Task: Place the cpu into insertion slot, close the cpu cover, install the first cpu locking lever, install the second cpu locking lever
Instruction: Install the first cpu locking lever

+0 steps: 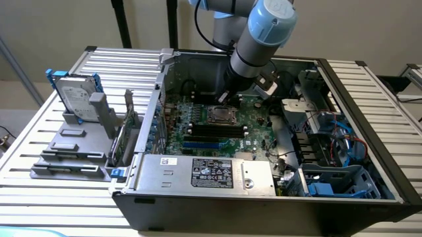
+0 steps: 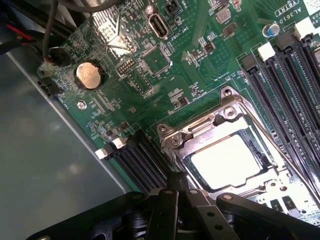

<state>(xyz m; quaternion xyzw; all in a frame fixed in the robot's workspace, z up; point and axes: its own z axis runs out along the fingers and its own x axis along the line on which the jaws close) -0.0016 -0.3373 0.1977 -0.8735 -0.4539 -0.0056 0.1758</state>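
The cpu (image 2: 227, 160) lies flat in the insertion slot, its dull silver top showing through the window of the cpu cover (image 2: 200, 131), which is folded down over it. A thin metal lever rod (image 2: 272, 132) runs along one side of the socket. My gripper (image 2: 176, 181) is shut, with nothing visible between its dark fingers, and its tip hovers by the corner of the cover. In the exterior view the gripper (image 1: 224, 98) hangs just behind the socket (image 1: 221, 115), inside the open computer case.
Long black memory slots (image 2: 295, 75) flank the socket, with more of them (image 2: 140, 165) beside my fingers. A coin battery (image 2: 89, 75) sits on the green board. The power supply (image 1: 204, 173), a blue drive cage (image 1: 343, 182) and cables crowd the case. A hard drive (image 1: 76, 96) stands outside.
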